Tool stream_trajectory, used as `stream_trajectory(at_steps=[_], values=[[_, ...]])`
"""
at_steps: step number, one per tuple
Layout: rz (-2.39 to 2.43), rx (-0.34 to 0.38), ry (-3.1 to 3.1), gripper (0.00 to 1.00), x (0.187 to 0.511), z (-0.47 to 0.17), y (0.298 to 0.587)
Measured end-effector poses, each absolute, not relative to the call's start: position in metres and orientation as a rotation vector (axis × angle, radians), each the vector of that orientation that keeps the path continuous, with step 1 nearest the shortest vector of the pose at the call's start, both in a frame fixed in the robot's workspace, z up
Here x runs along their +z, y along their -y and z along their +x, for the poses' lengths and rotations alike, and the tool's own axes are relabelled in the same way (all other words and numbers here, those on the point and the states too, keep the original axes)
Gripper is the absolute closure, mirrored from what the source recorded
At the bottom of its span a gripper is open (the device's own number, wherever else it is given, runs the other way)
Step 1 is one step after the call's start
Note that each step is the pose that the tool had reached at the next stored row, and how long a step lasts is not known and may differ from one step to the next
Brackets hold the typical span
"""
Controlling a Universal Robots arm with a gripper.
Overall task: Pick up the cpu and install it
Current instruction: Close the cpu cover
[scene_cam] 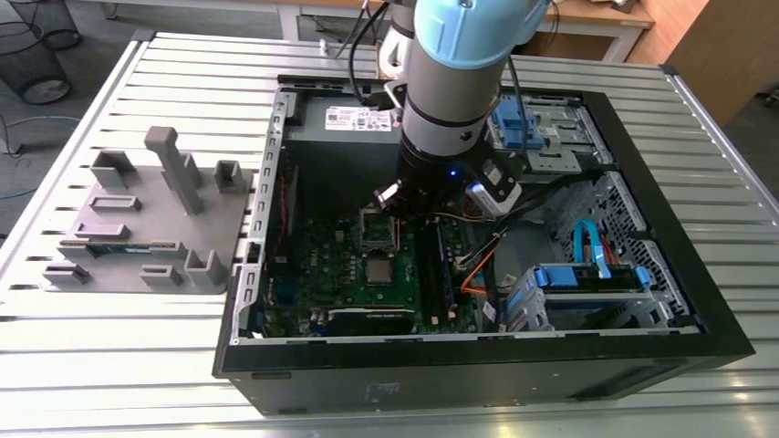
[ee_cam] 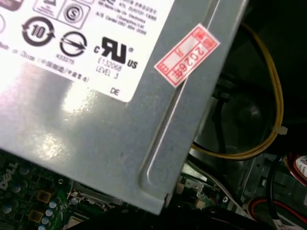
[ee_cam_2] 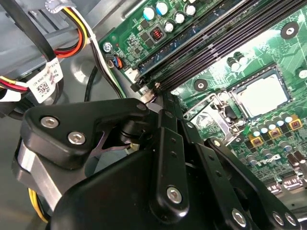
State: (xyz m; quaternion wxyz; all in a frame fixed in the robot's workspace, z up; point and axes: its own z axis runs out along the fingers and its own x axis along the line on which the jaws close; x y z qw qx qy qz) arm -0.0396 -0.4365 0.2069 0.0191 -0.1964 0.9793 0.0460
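Observation:
The cpu (ee_cam_2: 261, 96), a small silver square with a dark rim, lies flat in the socket on the green motherboard (ee_cam_2: 225, 72). In the exterior view it shows as a pale square (scene_cam: 381, 271) below the raised socket frame (scene_cam: 378, 230). My gripper (scene_cam: 399, 203) hangs inside the open computer case (scene_cam: 487, 365), just above that frame and a little behind the cpu. Its black linkage (ee_cam_2: 168, 158) fills the near part of the second wrist view, with the hinged metal frame (ee_cam_2: 208, 115) just beyond it.
The grey power supply (ee_cam: 96, 129) sits close behind the wrist, with yellow cables (ee_cam: 271, 120) beside it. Black memory slots (ee_cam_2: 216, 52) run next to the socket. A blue-trimmed drive cage (scene_cam: 585, 274) stands at the exterior view's right. The grey tray (scene_cam: 146, 228) lies outside the case.

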Motion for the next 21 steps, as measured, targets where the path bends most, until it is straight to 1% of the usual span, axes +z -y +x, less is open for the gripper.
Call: stream_trajectory(at_steps=[21], values=[[-0.61,0.151,-3.029,0.89,0.2039,-0.0458,0.4277]])
